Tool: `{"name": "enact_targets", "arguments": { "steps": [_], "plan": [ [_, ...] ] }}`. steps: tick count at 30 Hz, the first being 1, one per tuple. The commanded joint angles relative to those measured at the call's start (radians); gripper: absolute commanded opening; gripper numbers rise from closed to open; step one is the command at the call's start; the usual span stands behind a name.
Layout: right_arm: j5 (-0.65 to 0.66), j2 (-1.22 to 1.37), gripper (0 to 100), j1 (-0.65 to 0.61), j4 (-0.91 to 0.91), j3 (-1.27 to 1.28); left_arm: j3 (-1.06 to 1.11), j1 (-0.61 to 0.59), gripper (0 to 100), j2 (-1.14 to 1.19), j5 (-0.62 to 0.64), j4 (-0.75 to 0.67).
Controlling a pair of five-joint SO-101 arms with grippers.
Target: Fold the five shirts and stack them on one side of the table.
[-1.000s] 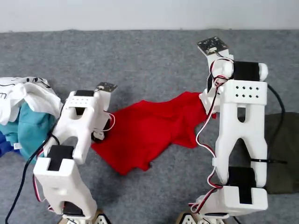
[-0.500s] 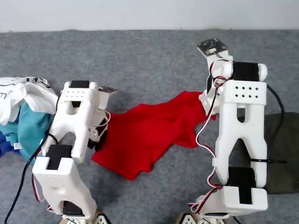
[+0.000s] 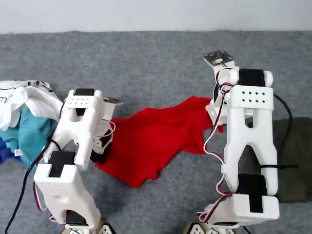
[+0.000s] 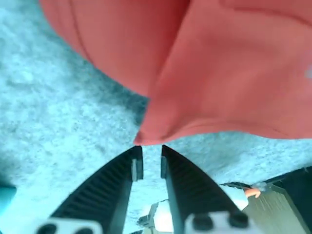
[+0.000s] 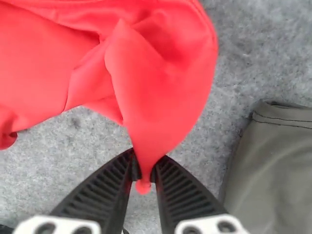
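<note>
**Red shirt pinched from the right**

Far left, a heap of shirts (image 3: pixel 24 109) sits on the grey surface (image 3: pixel 146 63). The left end effector (image 4: pixel 151 152) is narrow and empty, with the corner of the red shirt (image 3: pixel 156 134) at its tips, as its wrist view shows. The right end effector (image 5: pixel 144 165) clamps a red fold, and an olive shirt (image 5: pixel 275 161) lies beside it.

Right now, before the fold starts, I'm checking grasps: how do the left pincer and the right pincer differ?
The right pincer is shut on a fold of the red shirt; the left pincer holds nothing, its jaws narrowly apart. Cloth runs between the right pincer's jaws, while the shirt's corner only lies just past the left pincer's tips. Both are black and sit at the shirt's edges.
</note>
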Motion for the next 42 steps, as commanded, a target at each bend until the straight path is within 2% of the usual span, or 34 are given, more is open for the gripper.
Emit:
{"name": "enact_targets", "arguments": {
  "steps": [1,6,14,31,35,42],
  "plan": [
    [-0.015,-0.004,1.2,0.007,-0.012,-0.023,-0.007,0.018,8,-0.005,-0.02,0.005],
    [-0.017,-0.004,1.8,0.012,-0.025,-0.025,-0.008,0.071,8,-0.002,0.029,-0.031],
    [-0.017,-0.005,1.0,0.013,-0.024,-0.023,-0.002,0.164,8,-0.011,0.043,0.014],
    [-0.006,-0.002,1.1,0.013,-0.002,-0.023,-0.001,0.169,8,-0.005,0.044,0.023],
    [0.054,-0.002,1.5,0.007,-0.008,-0.023,-0.001,0.169,8,-0.002,0.044,0.021],
    [0.092,0.11,14.9,0.005,0.047,-0.028,-0.001,0.169,8,0.0,0.044,0.021]
  ]
}}
